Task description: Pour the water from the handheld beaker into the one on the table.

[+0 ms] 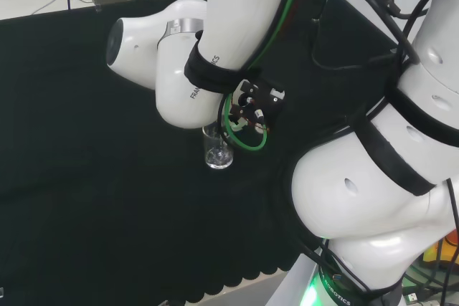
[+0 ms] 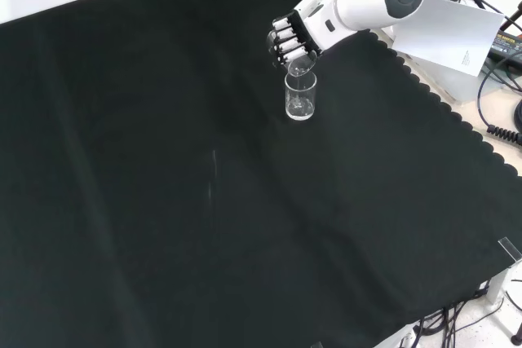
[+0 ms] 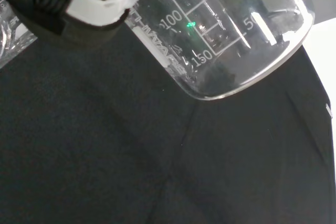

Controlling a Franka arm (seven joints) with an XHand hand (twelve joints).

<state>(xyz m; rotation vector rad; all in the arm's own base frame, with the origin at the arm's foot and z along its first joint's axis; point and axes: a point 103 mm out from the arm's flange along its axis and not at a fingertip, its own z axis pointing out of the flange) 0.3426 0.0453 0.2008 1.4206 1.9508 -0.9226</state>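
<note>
Tilting held beaker point(image 2: 302, 62), mouth down toward table beaker point(image 2: 300, 96)

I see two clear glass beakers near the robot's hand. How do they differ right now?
The clear glass beaker in the black and white hand is tipped, its mouth angled down; the clear glass beaker on the black cloth stands upright. The held one hangs in the air, gripped by curled fingers; the standing one rests on the cloth, untouched by the hand. The held one sits just above the other's rim. Both are small, transparent and cylindrical.
</note>
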